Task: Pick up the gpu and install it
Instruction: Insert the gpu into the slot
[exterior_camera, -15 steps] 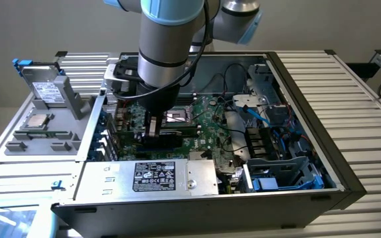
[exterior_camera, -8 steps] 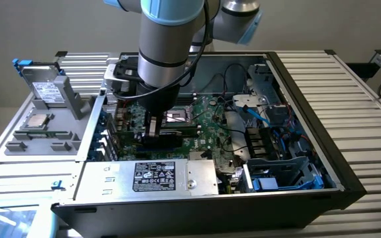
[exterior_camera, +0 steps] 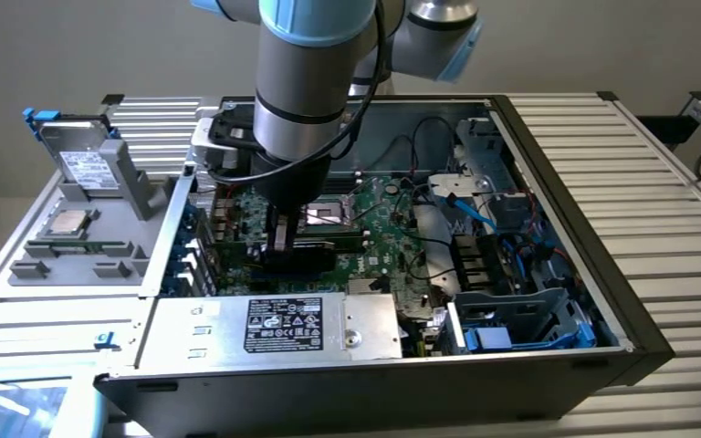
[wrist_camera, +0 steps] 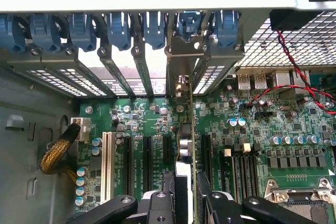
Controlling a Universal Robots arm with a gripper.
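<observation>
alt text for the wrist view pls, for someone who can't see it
The claw holds the gpu edge-on over the green motherboard, its metal bracket reaching up to the row of blue slot clips at the case's rear. Red and black wires cross the board.

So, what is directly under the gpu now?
The green motherboard with its black expansion slots lies under the gpu, held edge-on by the gripper. The slot directly beneath is covered by the card.
</observation>
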